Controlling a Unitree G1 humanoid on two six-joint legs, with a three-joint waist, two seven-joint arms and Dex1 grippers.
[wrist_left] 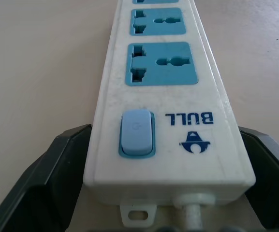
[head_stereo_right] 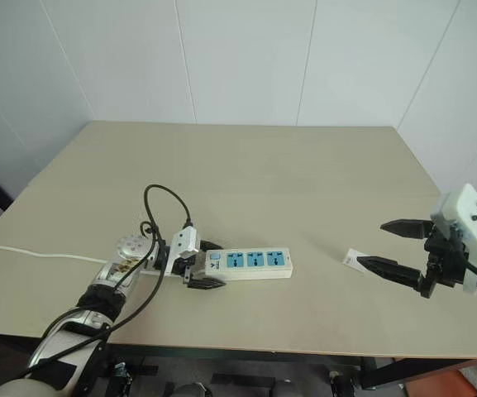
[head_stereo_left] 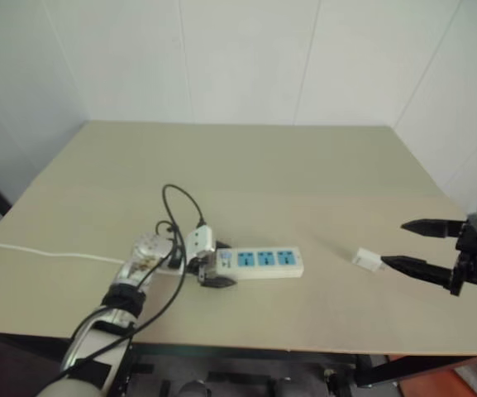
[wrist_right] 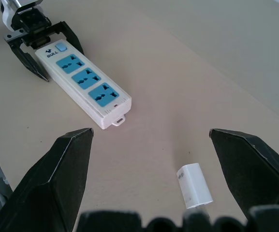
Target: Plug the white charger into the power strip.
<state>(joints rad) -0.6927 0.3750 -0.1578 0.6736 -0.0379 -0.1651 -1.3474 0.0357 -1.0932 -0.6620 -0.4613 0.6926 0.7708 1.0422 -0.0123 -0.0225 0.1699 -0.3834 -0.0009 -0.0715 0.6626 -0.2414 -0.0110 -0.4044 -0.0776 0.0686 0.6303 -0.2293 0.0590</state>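
Right wrist view shows the right gripper with its two black fingers spread wide and holding nothing. Low in the frame, right of centre, the white charger lies flat on the table between the fingertips but touching neither. In the upper left of the same frame the power strip lies flat, well apart from the charger.

Left wrist view shows the left gripper straddling the strip's switch end, its fingers standing open just beside the strip's sides, so the strip appears bracketed rather than clamped. The strip's thin cord runs off toward the left edge in the left eye view.

Step in hand, as judged: re-gripping the strip with the left gripper, before picking up the charger.
- Centre the fingers over the charger's body.
- Close on its broad sides.
- Prong direction cannot be read; confirm before insertion.
- Steady the strip with the left gripper while plugging in.
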